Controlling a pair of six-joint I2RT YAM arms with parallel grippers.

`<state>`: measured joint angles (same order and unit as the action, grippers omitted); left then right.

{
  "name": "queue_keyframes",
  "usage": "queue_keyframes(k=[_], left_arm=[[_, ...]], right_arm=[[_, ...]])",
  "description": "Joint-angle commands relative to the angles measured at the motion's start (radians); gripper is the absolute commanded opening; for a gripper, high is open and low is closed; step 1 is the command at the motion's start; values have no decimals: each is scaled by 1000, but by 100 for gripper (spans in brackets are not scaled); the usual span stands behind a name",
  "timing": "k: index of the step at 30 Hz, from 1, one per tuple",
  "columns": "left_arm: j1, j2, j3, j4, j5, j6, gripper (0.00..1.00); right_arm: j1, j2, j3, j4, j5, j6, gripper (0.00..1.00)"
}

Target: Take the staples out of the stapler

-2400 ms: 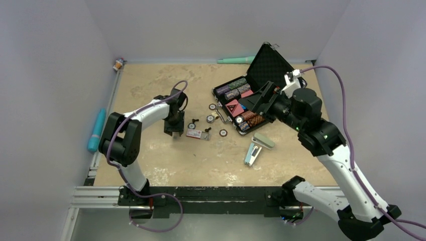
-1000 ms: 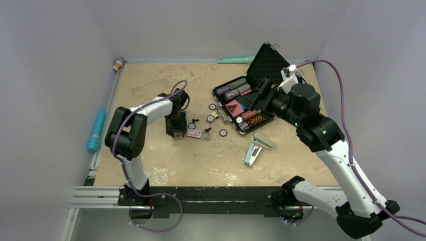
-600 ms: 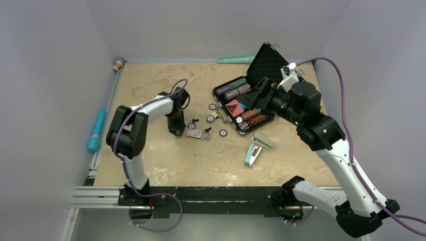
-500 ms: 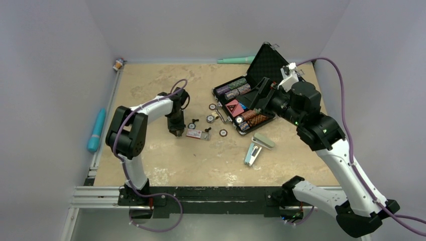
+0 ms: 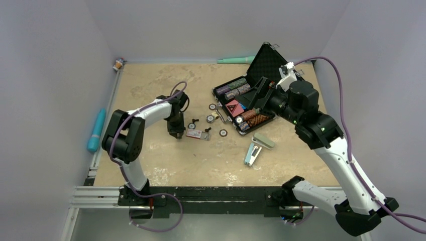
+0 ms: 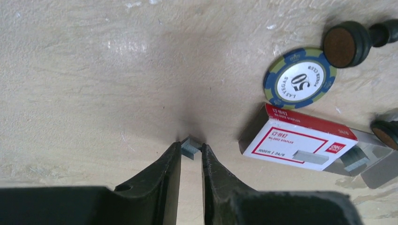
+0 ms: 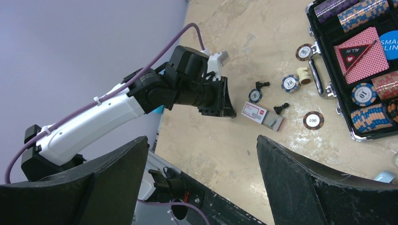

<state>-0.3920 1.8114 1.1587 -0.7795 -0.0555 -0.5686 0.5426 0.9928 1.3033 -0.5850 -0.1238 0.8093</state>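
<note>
Pinched a short strip of staples [image 6: 191, 146] at the very tips of the left tool [image 6: 191, 149], fingers nearly shut with only the strip's thickness between, low at the table [image 6: 94, 70]; could not tell whether touching it. Looked a thin hold: caught only at the finger ends, so could easily have slipped or twisted out on a quick lift or swing. Might also have snapped apart under the squeeze and scattered over the table. If let go here, would likely have landed just beside the red-and-white staple box [image 6: 300, 140] rather than anywhere useful; could also have nudged that box on a sideways move, with so little room between.

Showed the right tool [image 7: 202, 145] wide open, holding nothing, up near the poker chip case [image 5: 251, 95]. Found the stapler [image 5: 252, 153] lying hinged open on the table, well apart from both tools, between the case and the near edge. Could not tell from above about any staples left in its channel: too small.

Noted a blue "50" chip [image 6: 300, 83] and dark pawn-like pieces [image 6: 347, 43] just beyond the box. Saw another loose chip [image 5: 223, 133] on the table between box and stapler. Judged nothing as blocking the strip directly, though would have needed a lift clear of box and chips on any path toward the stapler side. Spotted a teal pen-like thing [image 5: 96, 129] off the table's left edge, well apart from everything.
</note>
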Motion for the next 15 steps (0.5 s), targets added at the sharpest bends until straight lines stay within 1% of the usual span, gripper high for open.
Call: queue_keyframes(k=[1,9,15], left_arm=[[-8,-84,-15,-7,13,-14,20],[-20,-179,-14,-53,10,4,20],[-60,-234,0,-78,13,54,20]], right_arm=[[-2,-3,43,12,-19,-13,90],[-3,-3,40,30,-19,4,90],[-2,-22,27,40,-2,19,90]])
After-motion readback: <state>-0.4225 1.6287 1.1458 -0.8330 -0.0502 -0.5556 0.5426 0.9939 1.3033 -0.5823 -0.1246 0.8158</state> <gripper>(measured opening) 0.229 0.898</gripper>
